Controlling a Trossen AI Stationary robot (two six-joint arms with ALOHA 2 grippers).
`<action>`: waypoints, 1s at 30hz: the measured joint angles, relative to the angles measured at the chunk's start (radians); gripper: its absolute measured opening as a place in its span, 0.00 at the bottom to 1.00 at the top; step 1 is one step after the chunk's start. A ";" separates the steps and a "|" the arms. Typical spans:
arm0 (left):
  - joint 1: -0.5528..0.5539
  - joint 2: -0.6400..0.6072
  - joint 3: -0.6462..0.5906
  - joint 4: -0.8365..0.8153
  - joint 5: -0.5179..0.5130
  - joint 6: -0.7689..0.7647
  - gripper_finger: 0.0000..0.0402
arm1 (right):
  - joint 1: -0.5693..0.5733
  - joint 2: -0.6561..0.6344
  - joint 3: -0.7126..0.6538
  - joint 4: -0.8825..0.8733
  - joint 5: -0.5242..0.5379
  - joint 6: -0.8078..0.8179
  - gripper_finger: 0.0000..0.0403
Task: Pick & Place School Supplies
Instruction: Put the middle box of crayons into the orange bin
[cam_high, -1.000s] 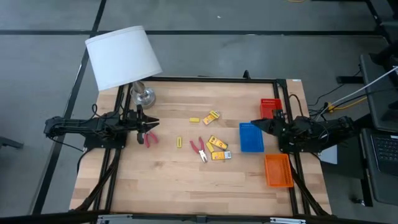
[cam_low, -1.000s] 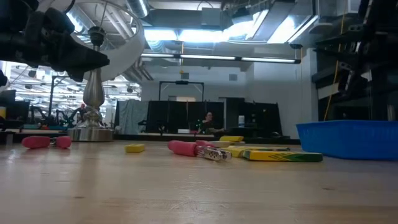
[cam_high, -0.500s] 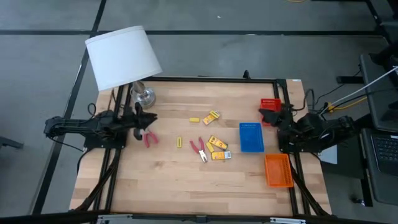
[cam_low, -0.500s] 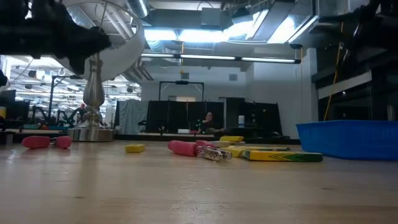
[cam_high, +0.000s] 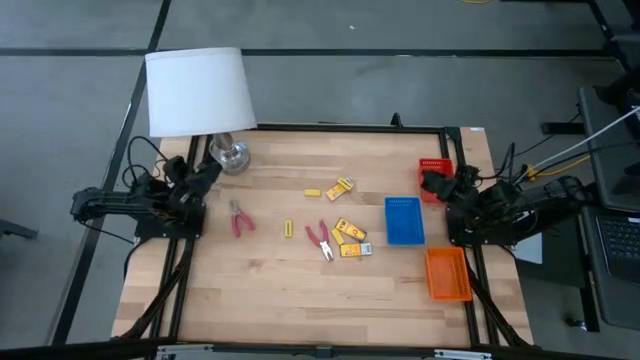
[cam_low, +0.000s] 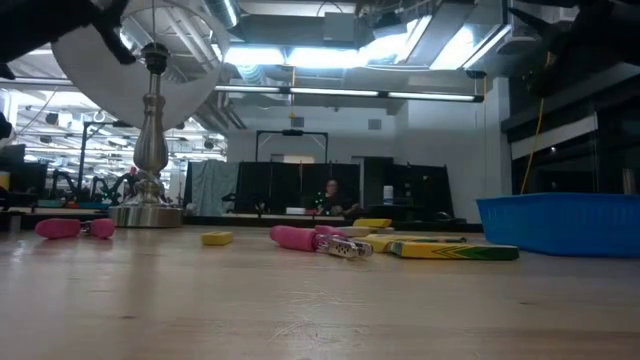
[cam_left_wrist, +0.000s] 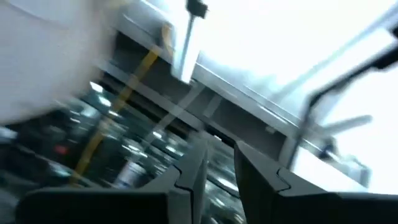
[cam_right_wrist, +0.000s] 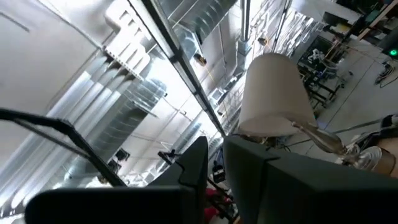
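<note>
The school supplies lie loose on the wooden table (cam_high: 300, 300). Two red-handled pliers (cam_high: 237, 218) (cam_high: 319, 238) lie flat, and yellow printed packs (cam_high: 349, 238) (cam_high: 341, 187) and two small yellow pieces (cam_high: 312, 193) (cam_high: 289, 229) lie among them. My left gripper (cam_high: 208, 170) is raised at the table's left edge beside the lamp's base (cam_high: 229, 155). It points upward and is slightly open and empty (cam_left_wrist: 214, 168). My right gripper (cam_high: 430, 184) is at the right edge by the red tray (cam_high: 434, 168), also tipped upward, slightly open and empty (cam_right_wrist: 214, 162). My left gripper stands close under the lamp's white shade (cam_high: 198, 92). I cannot tell whether it touches the shade.
A blue tray (cam_high: 403, 220) lies right of the supplies, and an orange tray (cam_high: 447, 273) lies nearer the front right. The lamp stands at the far left. Bare wood stretches along the near half of the table.
My left gripper has risen off the table from above the left pliers, drawn back toward the left edge and tipped upward. My right gripper has also risen and tipped upward by the red tray. The lamp's shade has swung from tilted to more level.
</note>
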 joint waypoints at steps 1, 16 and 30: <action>0.000 0.000 0.000 -0.006 0.050 -0.029 0.19 | 0.003 0.021 0.000 0.015 -0.018 -0.003 0.14; -0.259 0.191 0.018 -0.123 0.327 -0.503 0.19 | 0.105 0.194 0.058 0.230 -0.193 -0.044 0.14; -0.796 0.844 0.530 0.017 -0.227 0.132 0.19 | 0.253 0.358 0.230 0.201 -0.241 -0.105 0.14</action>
